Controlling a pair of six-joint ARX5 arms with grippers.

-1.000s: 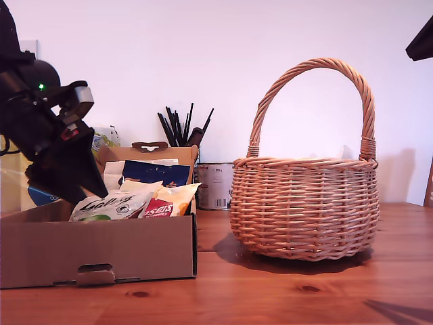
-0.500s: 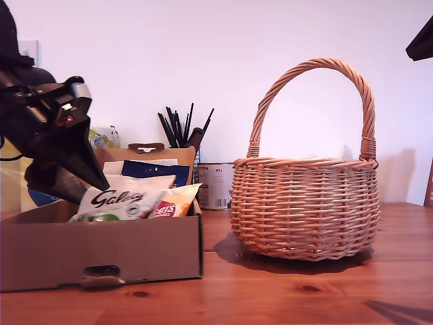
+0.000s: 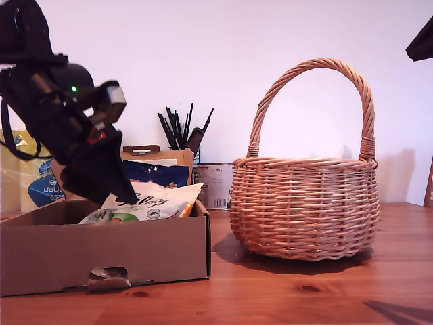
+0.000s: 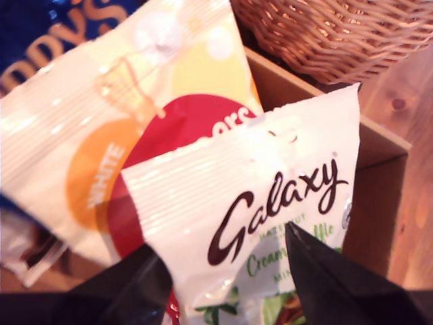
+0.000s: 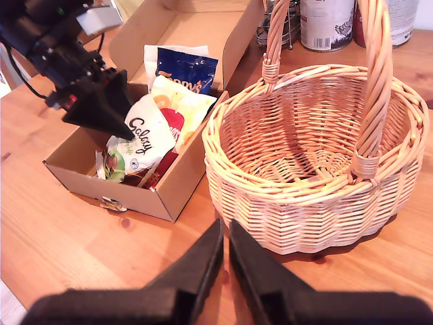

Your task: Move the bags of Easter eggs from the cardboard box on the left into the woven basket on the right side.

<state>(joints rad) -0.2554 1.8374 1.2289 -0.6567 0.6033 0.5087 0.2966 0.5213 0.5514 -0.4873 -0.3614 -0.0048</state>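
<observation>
Lifted higher than half a second ago, my first gripper (image 3: 111, 193) pinches the white Galaxy bag (image 3: 145, 206) by its top edge above the cardboard box (image 3: 101, 254) at the exterior view's left. Three bags show: Galaxy, white-orange Maltesers bag (image 5: 177, 108), dark blue Terry's bag (image 5: 186, 70). One woven basket (image 3: 304, 206) stands right, empty. My second gripper (image 5: 224, 261) hangs with its fingers pressed together.
</observation>
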